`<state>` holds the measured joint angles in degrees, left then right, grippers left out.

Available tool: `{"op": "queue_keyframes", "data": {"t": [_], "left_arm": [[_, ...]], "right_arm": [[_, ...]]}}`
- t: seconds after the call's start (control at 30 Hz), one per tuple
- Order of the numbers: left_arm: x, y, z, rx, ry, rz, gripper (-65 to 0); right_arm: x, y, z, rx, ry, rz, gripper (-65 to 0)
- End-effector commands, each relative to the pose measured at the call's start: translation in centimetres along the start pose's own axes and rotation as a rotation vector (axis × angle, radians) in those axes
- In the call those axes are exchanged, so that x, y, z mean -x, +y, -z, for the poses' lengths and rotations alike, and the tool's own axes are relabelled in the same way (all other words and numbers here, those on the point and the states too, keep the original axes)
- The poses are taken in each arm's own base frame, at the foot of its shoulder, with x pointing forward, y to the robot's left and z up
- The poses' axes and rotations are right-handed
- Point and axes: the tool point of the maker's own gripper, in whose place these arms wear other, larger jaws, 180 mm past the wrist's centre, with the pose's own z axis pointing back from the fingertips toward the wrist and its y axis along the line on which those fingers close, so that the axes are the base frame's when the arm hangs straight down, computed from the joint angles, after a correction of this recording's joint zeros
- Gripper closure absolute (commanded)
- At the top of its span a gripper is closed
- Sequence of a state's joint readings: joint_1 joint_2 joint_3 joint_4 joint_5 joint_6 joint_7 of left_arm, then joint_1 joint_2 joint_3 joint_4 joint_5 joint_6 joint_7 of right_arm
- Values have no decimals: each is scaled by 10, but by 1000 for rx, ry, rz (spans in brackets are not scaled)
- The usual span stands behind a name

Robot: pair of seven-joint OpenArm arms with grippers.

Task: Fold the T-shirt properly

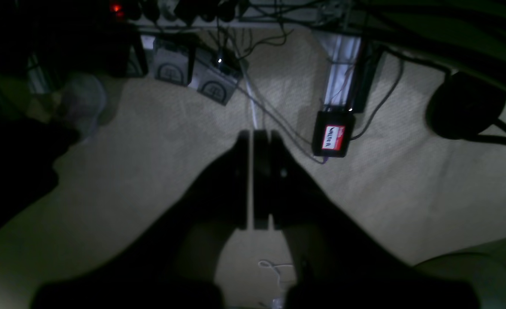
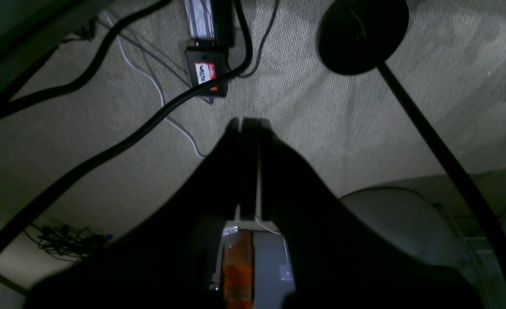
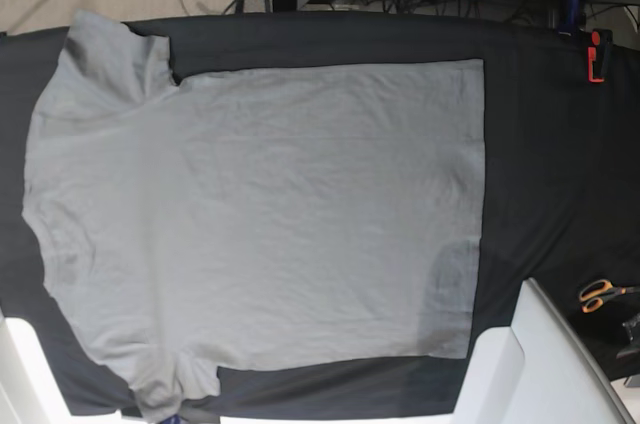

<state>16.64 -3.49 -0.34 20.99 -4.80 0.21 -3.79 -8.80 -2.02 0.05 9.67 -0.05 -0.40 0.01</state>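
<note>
The soft grey T-shirt (image 3: 260, 214) lay flat across the tabletop (image 3: 540, 144); hem corners looked easiest to pinch, both claws (image 1: 253, 137) (image 2: 248, 124) closed, empty.

Both wrist views are really dim on my end, with the gripper bodies just black silhouettes against the carpet (image 1: 149, 141) and soft blur creeping in at the corners. The base view is bright and evenly lit, sharp across the T-shirt (image 3: 260, 214), with maybe a faint shadow patch near its lower right.
</note>
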Motion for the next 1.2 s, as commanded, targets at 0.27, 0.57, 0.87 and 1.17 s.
{"op": "queue_keyframes", "data": {"t": [0.27, 0.57, 0.87, 1.17], "left_arm": [[6, 4, -2, -11, 8, 1, 0], [8, 4, -2, -11, 11, 1, 0], [13, 4, -3, -11, 21, 3, 0], [18, 41, -49, -37, -123, 82, 0]], "right_arm": [[7, -1, 0, 0, 12, 4, -2], [7, -2, 0, 2, 12, 4, -2], [18, -2, -1, 3, 18, 6, -2], [60, -8, -30, 21, 26, 12, 0]]}}
